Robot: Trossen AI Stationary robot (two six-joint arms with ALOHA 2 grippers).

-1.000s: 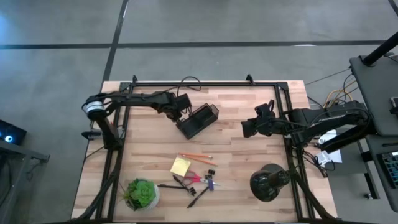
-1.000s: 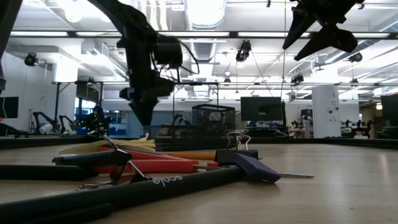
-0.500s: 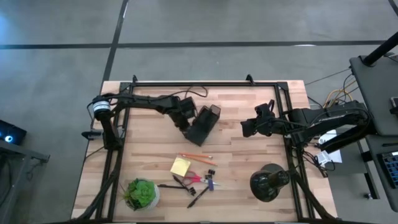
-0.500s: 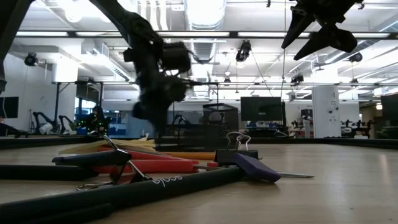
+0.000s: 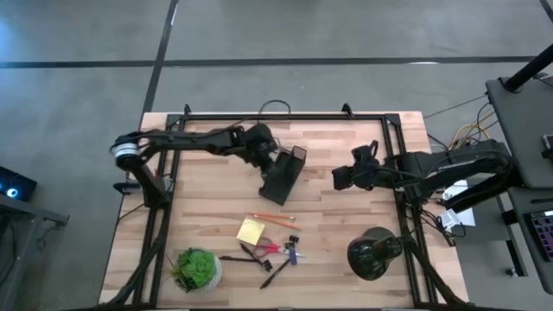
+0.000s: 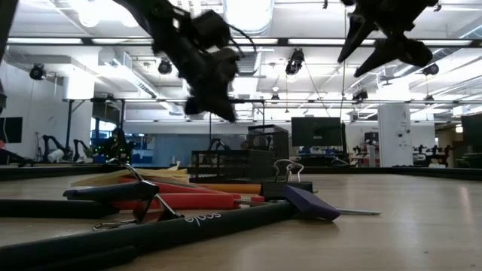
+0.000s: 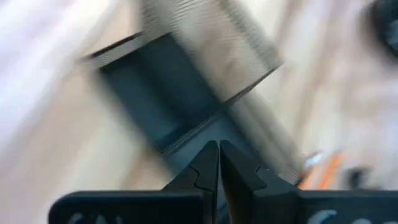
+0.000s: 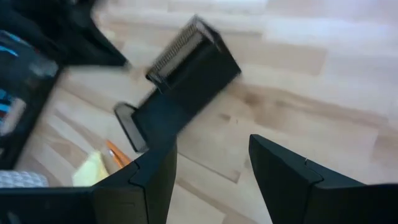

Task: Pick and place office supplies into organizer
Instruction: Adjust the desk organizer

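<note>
The organizer (image 5: 283, 173), a black wire-mesh box, stands on its base on the table, slanting; it also shows in the low view (image 6: 235, 161) and the right wrist view (image 8: 186, 65). My left gripper (image 5: 265, 152) is shut and hangs just above the organizer's far left side (image 6: 224, 111), touching nothing. Its shut fingertips (image 7: 219, 149) point down at the blurred organizer (image 7: 186, 93). My right gripper (image 5: 340, 179) hovers open to the organizer's right, high over the table (image 6: 380, 45). The office supplies lie near the front: yellow pad (image 5: 251, 231), orange pencil (image 5: 273, 217), red-handled scissors (image 5: 263, 249), pens (image 5: 275, 275).
A green potted plant (image 5: 196, 268) stands at the front left, a round black domed object (image 5: 373, 252) at the front right. In the low view pens (image 6: 151, 233), scissors (image 6: 173, 201) and a purple piece (image 6: 309, 203) lie close to the camera. Bare wood lies between organizer and supplies.
My left gripper, shut, pushed the organizer's left end toward the near edge, turning the box steeper while its far right end stayed put. The gripper then rose clear above it and tipped up toward level. The organizer has stayed still on the table since.
</note>
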